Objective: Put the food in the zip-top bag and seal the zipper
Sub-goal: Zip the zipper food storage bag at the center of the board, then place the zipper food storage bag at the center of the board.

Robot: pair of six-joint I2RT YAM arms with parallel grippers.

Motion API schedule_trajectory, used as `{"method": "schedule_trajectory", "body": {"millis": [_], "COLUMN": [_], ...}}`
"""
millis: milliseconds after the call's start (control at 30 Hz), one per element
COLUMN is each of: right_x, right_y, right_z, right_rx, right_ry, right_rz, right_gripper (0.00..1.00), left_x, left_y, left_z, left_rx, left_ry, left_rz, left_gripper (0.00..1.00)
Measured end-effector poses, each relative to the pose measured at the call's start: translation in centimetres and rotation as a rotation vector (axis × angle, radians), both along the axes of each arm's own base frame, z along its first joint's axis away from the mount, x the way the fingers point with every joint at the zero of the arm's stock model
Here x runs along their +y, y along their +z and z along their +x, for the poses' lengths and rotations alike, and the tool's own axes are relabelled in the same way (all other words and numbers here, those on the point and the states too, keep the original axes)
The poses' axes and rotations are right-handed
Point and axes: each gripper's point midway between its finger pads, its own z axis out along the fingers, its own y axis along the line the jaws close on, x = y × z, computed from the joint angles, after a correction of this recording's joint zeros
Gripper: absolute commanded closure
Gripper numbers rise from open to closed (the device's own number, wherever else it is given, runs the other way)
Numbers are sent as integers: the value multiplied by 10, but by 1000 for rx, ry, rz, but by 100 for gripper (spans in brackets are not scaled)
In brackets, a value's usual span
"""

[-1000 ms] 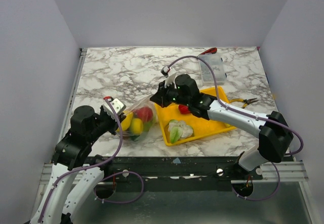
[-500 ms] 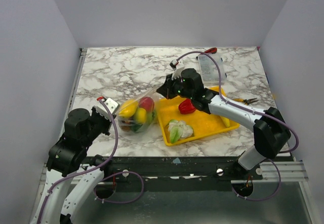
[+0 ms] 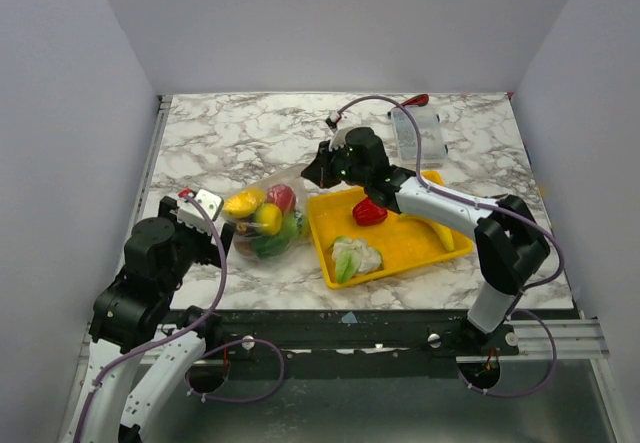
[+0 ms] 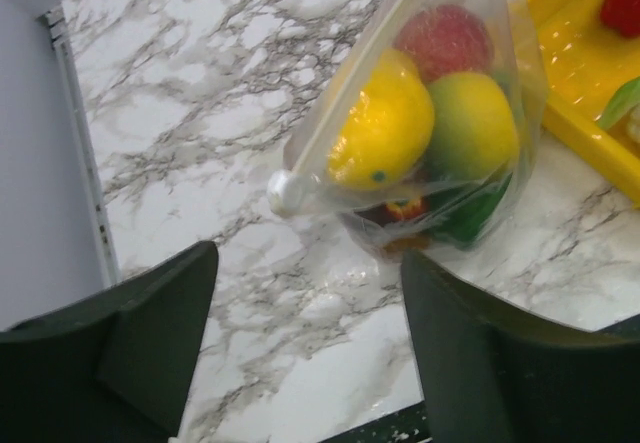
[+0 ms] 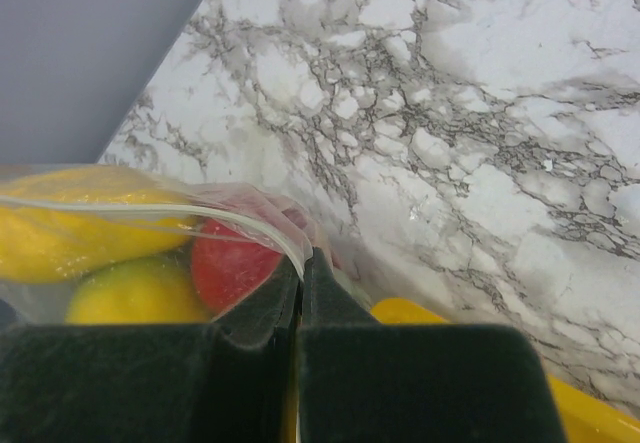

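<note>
The zip-top bag (image 3: pixel 266 215) lies left of the yellow tray and holds several food pieces: yellow (image 4: pixel 385 128), red (image 4: pixel 445 38), yellow-green (image 4: pixel 473 123) and green. My right gripper (image 3: pixel 316 173) is shut on the zipper (image 5: pixel 150 208) at the bag's right end, and its fingertips (image 5: pixel 320 275) pinch the strip and film. My left gripper (image 3: pixel 205 204) is open and empty just left of the bag, and its fingers (image 4: pixel 165 328) stand wide apart over bare table in front of the bag's white corner tab (image 4: pixel 285 192). A red pepper (image 3: pixel 368 211), a cauliflower (image 3: pixel 355 258) and a banana (image 3: pixel 441 232) lie in the tray.
The yellow tray (image 3: pixel 400 235) stands right of the bag and touches it. A rigid clear box (image 3: pixel 418 133) stands at the back right, with a red-tipped object (image 3: pixel 415 100) behind it. The marble table's near edge (image 4: pixel 400 428) runs just below my left fingers.
</note>
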Motion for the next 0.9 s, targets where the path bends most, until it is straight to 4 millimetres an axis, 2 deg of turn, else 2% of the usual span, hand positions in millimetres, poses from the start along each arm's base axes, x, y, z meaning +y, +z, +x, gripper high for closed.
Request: {"method": "schedule_trajectory", "body": {"millis": [67,167,267,333,400,433,467,533,767,833,900], "right_x": [5,14,18,18,18,17,18,18,8,3,-5], "right_y": [-4,-10,-17,-22,-28,-30,-32,-34,-39,-34,-21], "right_z": [9,25,43,49,54,56,58,62,60,59,53], "right_rx": [20,54,80,91,105,112,116,121,116,104,85], "right_ry": [-18,-60,-112,-138,-162,-170,-174,-181,-181,-185,-190], "right_rz": [0,-11,-25,-38,-60,-73,-83,-106,-175,-191,-199], "right_gripper": [100,100,100,100,90,81,68,56,49,45,41], "left_x": [0,-4,-16,-23,-31,-34,-37,-41,-45,-44,-44], "left_y": [7,29,58,69,79,82,85,90,98,100,104], "left_z": [0,1,1,0,-2,-3,-4,-7,-11,-12,-14], "left_rx": [-11,-56,-122,-144,-159,-161,-163,-167,-182,-190,-202], "left_ry": [20,29,3,-24,-59,-71,-81,-99,-119,-121,-122], "left_rz": [-36,-107,-217,-266,-315,-332,-345,-372,-415,-420,-424], "left_gripper": [1,2,2,2,2,1,2,1,2,1,2]}}
